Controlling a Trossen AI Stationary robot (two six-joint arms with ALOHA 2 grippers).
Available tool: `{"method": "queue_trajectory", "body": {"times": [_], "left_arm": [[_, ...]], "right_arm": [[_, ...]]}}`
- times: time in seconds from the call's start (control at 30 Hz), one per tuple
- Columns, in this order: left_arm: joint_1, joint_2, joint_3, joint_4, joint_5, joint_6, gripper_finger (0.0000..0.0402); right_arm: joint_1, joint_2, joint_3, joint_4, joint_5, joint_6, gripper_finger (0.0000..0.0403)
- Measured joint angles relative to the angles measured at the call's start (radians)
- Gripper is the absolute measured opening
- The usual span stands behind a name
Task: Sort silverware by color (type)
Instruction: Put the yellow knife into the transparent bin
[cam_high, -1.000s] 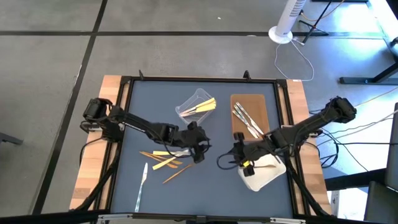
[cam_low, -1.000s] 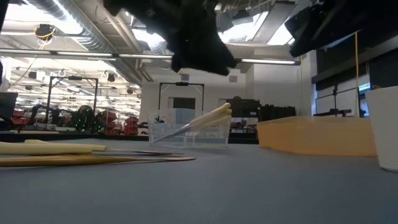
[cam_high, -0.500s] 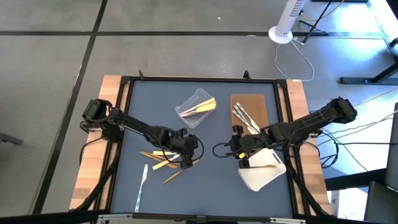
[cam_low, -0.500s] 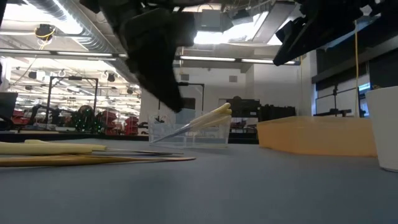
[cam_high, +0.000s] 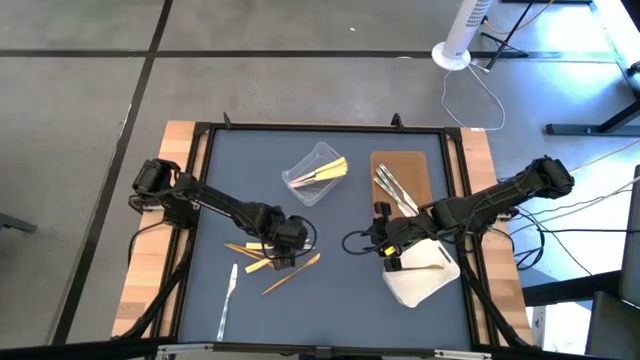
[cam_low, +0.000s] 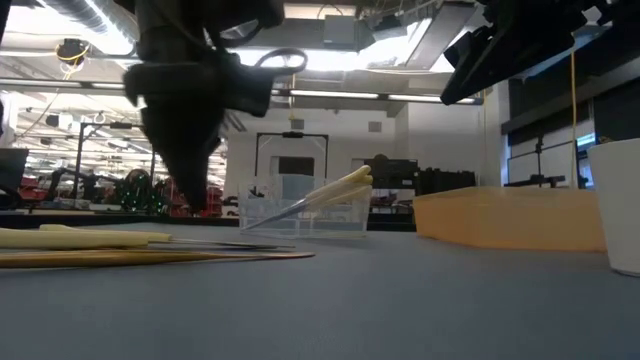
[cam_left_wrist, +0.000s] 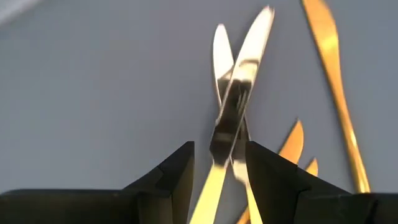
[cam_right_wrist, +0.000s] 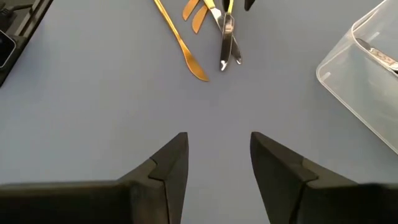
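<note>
The left pincer (cam_left_wrist: 219, 163), fingers apart astride two crossed pale yellow utensils (cam_left_wrist: 239, 93) near the clear tub (cam_high: 313, 173), should close on one only; right pincer (cam_right_wrist: 217, 163) waits open.

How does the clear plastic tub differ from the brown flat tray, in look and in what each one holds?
The clear plastic tub is see-through with raised walls and sits turned at an angle; the brown flat tray is opaque, low and squared with the table. The tub holds pale yellow utensils; the tray holds shiny silver utensils. Both rest on the grey table.
</note>
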Motion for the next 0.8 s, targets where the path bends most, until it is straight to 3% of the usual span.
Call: {"method": "queue_trajectory", "body": {"times": [0.53, 0.8], "left_arm": [[-0.003, 0.000, 0.001, -0.222, 0.062, 0.004, 0.0137], [-0.046, 0.000, 0.001, -0.257, 0.076, 0.081, 0.0137]], "right_arm": [[0.000, 0.000, 0.000, 0.000, 0.000, 0.000, 0.0160], [0.000, 0.000, 0.000, -0.001, 0.000, 0.000, 0.0160]]}}
